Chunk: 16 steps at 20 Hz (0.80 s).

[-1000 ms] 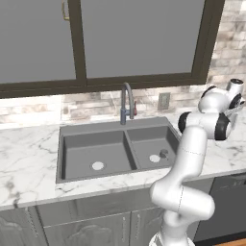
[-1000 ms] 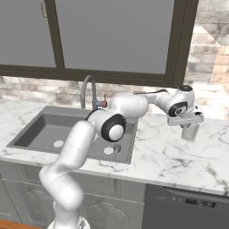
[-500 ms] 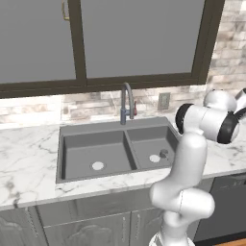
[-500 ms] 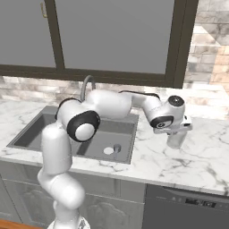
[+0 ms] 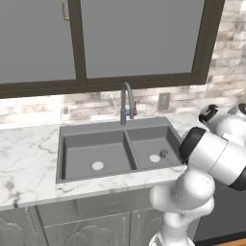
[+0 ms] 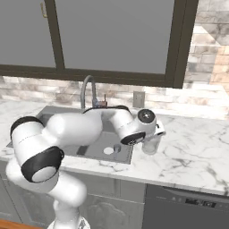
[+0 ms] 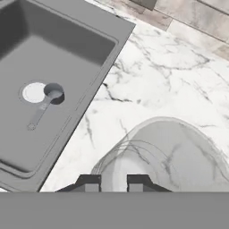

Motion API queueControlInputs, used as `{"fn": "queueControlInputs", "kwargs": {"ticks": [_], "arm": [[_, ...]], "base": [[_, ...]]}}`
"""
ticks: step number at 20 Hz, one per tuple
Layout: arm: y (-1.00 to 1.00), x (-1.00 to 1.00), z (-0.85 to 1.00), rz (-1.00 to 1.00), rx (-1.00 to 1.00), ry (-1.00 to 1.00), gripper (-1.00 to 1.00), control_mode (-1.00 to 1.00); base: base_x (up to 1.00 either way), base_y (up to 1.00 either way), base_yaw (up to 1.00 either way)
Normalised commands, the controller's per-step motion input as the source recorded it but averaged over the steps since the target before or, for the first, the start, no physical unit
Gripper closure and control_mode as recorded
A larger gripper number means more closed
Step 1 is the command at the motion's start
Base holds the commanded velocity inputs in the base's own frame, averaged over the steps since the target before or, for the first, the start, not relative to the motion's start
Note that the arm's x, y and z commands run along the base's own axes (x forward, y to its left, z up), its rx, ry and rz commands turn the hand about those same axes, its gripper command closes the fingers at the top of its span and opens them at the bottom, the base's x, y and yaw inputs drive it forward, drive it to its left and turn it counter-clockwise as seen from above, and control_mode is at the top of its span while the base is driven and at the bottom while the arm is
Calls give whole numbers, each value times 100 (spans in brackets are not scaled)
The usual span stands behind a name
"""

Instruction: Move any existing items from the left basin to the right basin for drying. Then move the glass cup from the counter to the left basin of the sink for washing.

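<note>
The glass cup (image 6: 151, 143) is seen held upright above the counter (image 6: 197, 147), just past the right edge of the sink (image 6: 100, 134). In the hand view the glass cup (image 7: 165, 152) is found at about 5 o'clock, with the right basin (image 7: 49, 85) at 9 o'clock. A small dark scoop (image 7: 47, 100) is seen lying by the white drain there. The left basin (image 5: 93, 153) looks bare but for its drain.

The gripper (image 7: 114, 182) is pressed nearly closed. Its fingertips (image 7: 89, 182) are seen at the near rim of the cup, and it is judged that the thin glass wall is pinched between them, though the contact itself cannot be fully made out.

The cup is thought to be light, hard and smooth, so it may slip. It could also break if it is dropped or squeezed hard. The rim wall is a fair place to be held, and the cup should be kept upright and carried slowly.
</note>
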Motion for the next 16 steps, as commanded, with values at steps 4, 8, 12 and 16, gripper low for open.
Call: {"fn": "queueControlInputs", "kwargs": {"ticks": [4,8,12,16], "arm": [[100,-29,64,21,-4,2,100,-100],[100,-22,57,20,-4,9,100,-100],[100,-4,57,20,-3,11,100,-100],[100,-7,40,21,0,10,100,-100]], "base": [[0,0,0],[0,0,0],[0,0,0],[0,0,0]]}}
